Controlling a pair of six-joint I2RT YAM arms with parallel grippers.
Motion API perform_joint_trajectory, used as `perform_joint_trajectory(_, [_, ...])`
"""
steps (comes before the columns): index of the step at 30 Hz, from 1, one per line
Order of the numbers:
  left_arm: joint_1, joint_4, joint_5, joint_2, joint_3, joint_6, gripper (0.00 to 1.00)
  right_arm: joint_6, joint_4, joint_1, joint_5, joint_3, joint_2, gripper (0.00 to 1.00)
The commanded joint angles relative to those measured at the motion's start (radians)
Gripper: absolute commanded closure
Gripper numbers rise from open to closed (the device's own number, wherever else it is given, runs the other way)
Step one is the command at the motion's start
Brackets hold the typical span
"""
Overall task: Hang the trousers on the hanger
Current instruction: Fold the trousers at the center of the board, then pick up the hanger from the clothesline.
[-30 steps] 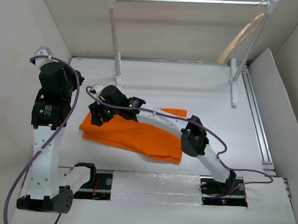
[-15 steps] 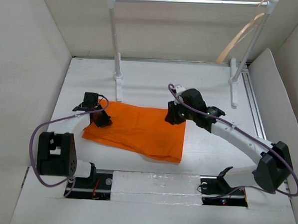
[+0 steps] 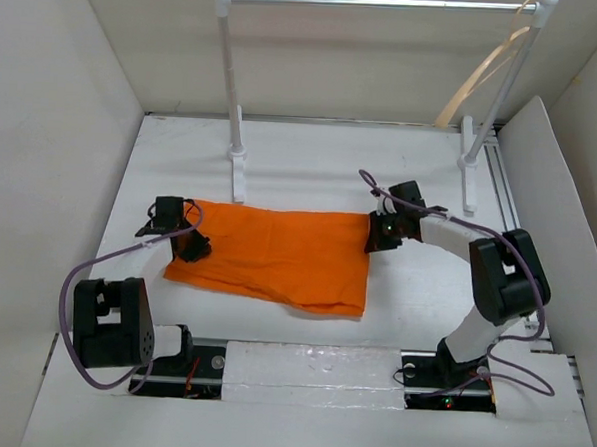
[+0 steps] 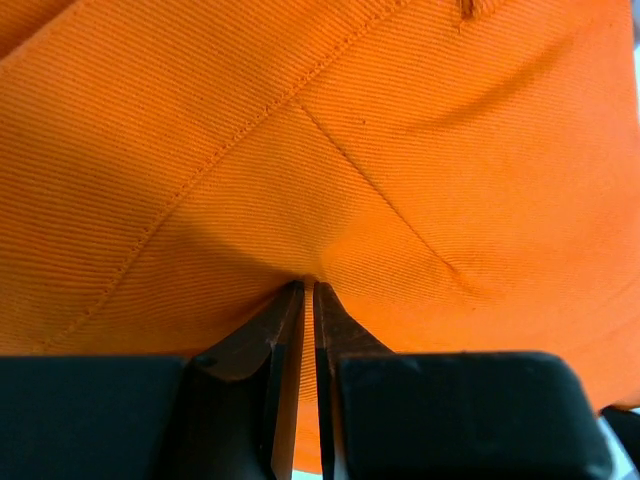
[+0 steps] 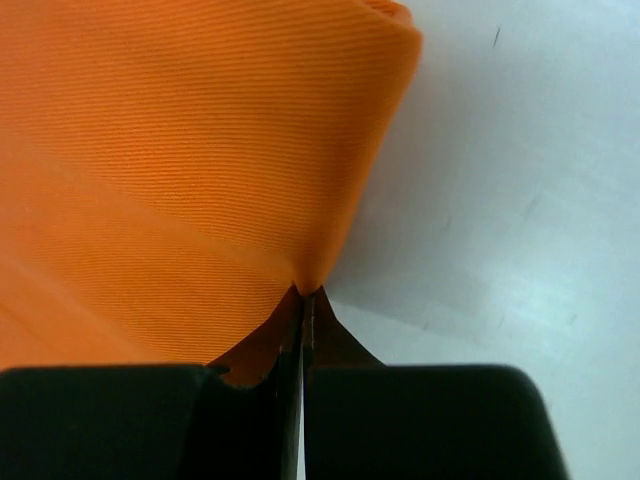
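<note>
Broadly, the white table point(image 3: 312, 164) carries the rack point(image 3: 230, 90) at its far side, and the orange trousers point(image 3: 277, 252) lie spread flat mid-table between both arms. The beige hanger point(image 3: 476, 78) hangs at the rack's right end, well apart from the cloth. The left gripper point(image 3: 192, 244) rests on the trousers just inside their left edge, jaws almost closed. The right gripper point(image 3: 378, 236) is shut at the trousers' right edge.

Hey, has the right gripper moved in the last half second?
Yes. The right gripper, shut on the trousers, has shifted rightward in the top view, closer to the rack's right post foot.
</note>
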Motion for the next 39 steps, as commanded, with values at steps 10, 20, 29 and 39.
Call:
perform_joint_trajectory(10, [0.005, -0.131, -0.105, -0.226, 0.184, -0.034, 0.94, -0.101, -0.183, -0.042, 0.09, 0.308, 0.012, 0.47])
perform_joint_trajectory(20, [-0.101, -0.003, 0.096, -0.137, 0.448, 0.101, 1.0, -0.061, -0.201, -0.207, -0.002, 0.644, -0.416, 1.0])
perform_joint_trajectory(29, [-0.561, -0.085, -0.175, 0.132, 0.877, 0.274, 0.93, 0.167, -0.049, -0.577, -0.41, 0.96, -0.114, 0.34])
perform_joint_trajectory(39, [-0.612, -0.023, -0.099, 0.073, 0.618, 0.22, 0.82, 0.348, 0.282, -0.588, -0.465, 0.908, 0.027, 0.33])
